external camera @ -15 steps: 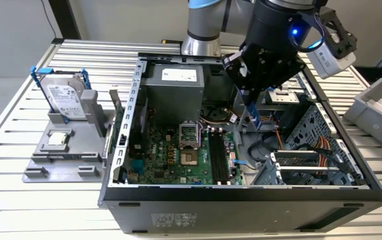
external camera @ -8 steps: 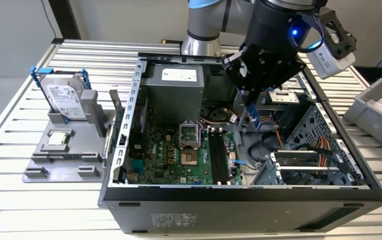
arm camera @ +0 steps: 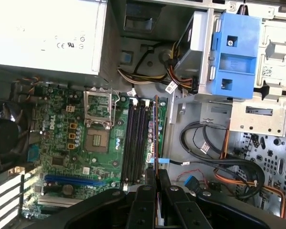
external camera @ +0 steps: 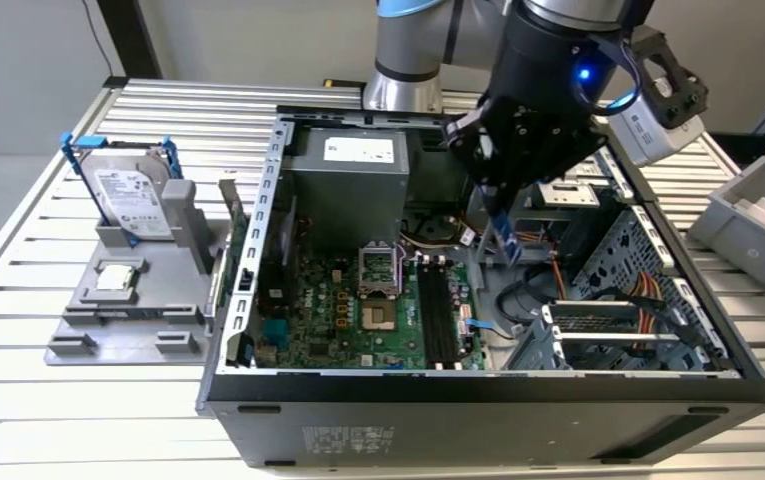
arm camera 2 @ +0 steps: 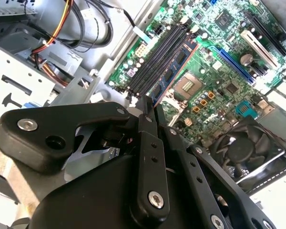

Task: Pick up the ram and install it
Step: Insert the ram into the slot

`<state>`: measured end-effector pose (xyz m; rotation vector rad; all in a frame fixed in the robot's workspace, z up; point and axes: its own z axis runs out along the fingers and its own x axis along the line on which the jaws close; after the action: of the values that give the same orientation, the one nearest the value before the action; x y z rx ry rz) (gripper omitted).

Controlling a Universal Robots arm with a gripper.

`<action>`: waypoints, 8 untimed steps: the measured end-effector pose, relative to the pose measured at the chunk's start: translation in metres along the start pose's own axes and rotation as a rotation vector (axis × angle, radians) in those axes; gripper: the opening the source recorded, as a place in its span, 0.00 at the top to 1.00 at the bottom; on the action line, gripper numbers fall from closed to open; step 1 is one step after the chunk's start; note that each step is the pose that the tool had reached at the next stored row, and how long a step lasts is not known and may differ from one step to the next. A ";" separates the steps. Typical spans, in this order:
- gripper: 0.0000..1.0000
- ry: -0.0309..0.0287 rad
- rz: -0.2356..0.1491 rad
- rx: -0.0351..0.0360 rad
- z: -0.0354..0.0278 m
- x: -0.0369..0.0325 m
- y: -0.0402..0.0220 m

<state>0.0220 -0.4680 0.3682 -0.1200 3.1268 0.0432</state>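
Hanging over an open computer case, the pincer pinches the ram, a thin blue stick held on edge above the motherboard and near its long black slots. Around it inside the case sit a grey power supply, a bare processor socket, bundled orange and black cables and a metal drive cage just beside the slots. In the first wrist view the ram runs parallel to the slots, on their side toward a blue plastic drive bracket; the second wrist view adds a black cooling fan beyond the board. The exterior view shows a ribbed metal table, with a grey fixture on that view's left holding a hard drive upright in a blue frame and a small silver chip, and a grey bin on the right.
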 end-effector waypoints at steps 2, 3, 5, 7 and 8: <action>1.00 -0.0002 0.008 0.0002 0.0019 0.0002 -0.0001; 1.00 -0.0003 0.012 0.0002 0.0028 0.0004 -0.0001; 1.00 -0.0004 0.018 0.0003 0.0046 0.0005 -0.0001; 1.00 -0.0004 0.020 0.0004 0.0063 0.0005 -0.0001; 1.00 -0.0004 0.020 0.0004 0.0072 0.0005 -0.0001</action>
<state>0.0215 -0.4680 0.3611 -0.0880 3.1277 0.0427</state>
